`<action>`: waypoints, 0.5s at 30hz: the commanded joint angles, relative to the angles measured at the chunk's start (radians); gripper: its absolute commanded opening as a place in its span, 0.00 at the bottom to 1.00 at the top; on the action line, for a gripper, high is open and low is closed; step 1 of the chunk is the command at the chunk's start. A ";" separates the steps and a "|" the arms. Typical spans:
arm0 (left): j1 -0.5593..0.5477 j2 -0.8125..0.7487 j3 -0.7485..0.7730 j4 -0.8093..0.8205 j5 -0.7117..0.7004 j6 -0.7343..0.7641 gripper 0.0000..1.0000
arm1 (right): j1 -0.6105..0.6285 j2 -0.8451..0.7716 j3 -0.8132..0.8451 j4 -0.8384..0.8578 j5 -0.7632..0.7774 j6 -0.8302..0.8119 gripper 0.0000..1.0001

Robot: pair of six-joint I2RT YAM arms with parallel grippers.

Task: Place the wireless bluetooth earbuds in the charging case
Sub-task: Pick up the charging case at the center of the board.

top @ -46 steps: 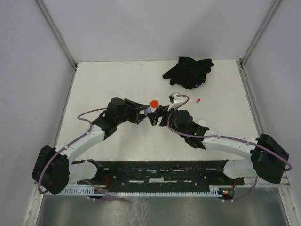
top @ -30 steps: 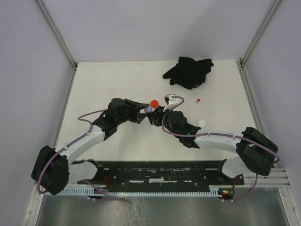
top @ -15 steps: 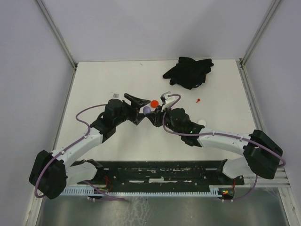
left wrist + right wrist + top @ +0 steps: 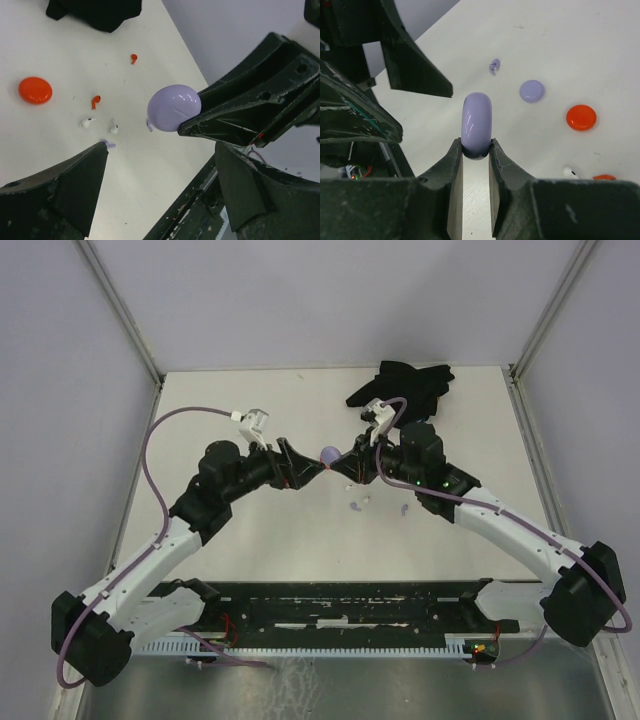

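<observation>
Left jaws released; right jaws pinch glossy rounded lavender case (image 4: pixel 477 125).

The top camera is looking down from high above the near edge over the whole table (image 4: pixel 200 410). The wrist cameras are facing each other at close range, all three sharing the raised lavender case (image 4: pixel 328 455).

No text, brand, number or sign could be read in any view. The lavender charging case (image 4: pixel 477 124) showed only a plain, glossy surface.
</observation>
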 commanded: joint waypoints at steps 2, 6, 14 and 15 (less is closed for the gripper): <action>0.003 -0.008 0.134 -0.089 0.247 0.477 0.92 | -0.014 0.001 0.160 -0.161 -0.228 -0.130 0.06; 0.004 -0.007 0.204 -0.172 0.347 0.655 0.89 | -0.013 0.023 0.259 -0.277 -0.331 -0.203 0.05; 0.025 0.091 0.402 -0.412 0.555 0.870 0.82 | -0.014 0.055 0.394 -0.465 -0.455 -0.321 0.03; 0.033 0.106 0.420 -0.436 0.585 0.882 0.82 | -0.014 0.060 0.403 -0.482 -0.466 -0.333 0.03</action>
